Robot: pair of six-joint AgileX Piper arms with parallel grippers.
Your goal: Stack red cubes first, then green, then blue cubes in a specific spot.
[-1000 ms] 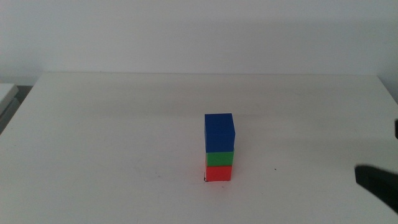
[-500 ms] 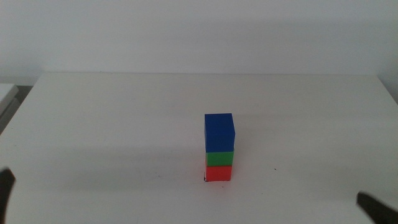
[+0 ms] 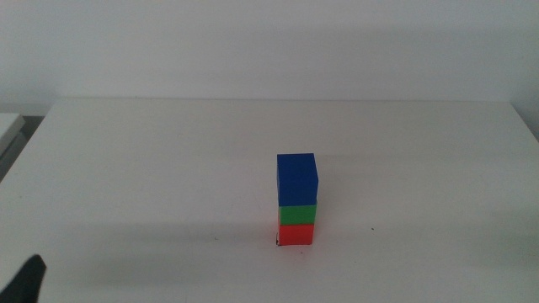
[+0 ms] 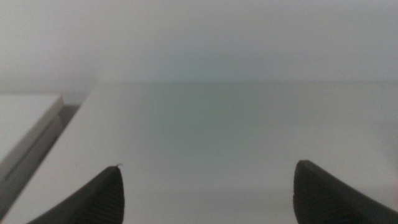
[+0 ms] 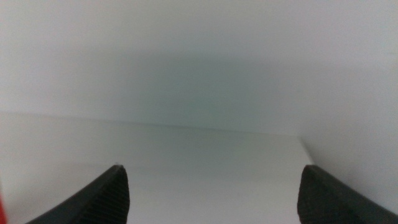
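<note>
Red cube sat under the green cube and blue cube, well apart from the left gripper and right gripper, both spread wide with nothing between the fingers.

one red cube, one green cube, one blue cube, one table

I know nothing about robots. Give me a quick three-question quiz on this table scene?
1. True or false: the blue cube sits on top of the stack.
2. Which cube touches the table: A red, B green, C blue?
3. Fill in: both grippers, left gripper and right gripper, have their jaws ____.

Key: 1 true. 2 A, the red cube, under the green cube. 3 open, holding nothing.
</note>
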